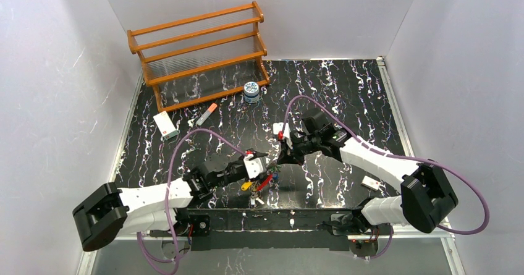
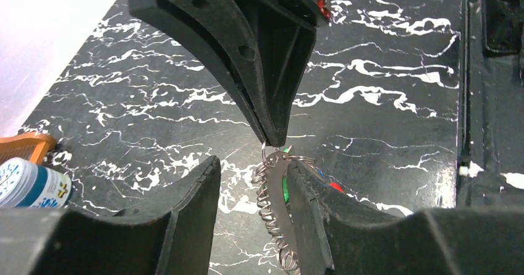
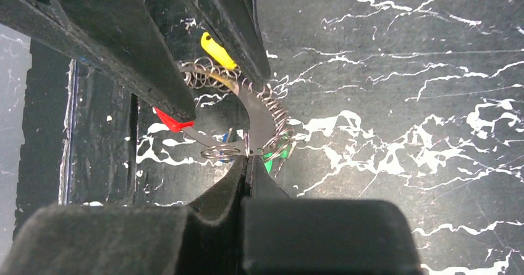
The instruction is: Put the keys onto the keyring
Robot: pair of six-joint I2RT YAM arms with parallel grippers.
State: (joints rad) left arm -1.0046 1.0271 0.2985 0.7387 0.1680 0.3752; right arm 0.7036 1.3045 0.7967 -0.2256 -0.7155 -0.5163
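Silver, with wire coils wound along it, the keyring [image 3: 258,111] is held over the near middle of the black marbled bench [image 3: 401,71], between the two arms. The right fingers [image 3: 247,167] are pressed together, pinching its edge. The left fingers [image 2: 191,207] stand apart on either side of the ring, one just beside it; I cannot tell whether it touches. A yellow-headed key [image 3: 216,49], a red-headed key [image 3: 170,120] and a green-headed key [image 3: 275,156] cluster against the ring. Farther back stand a blue-white jar [image 1: 251,92], a marker [image 1: 207,114] and a wooden rack [image 1: 198,52].
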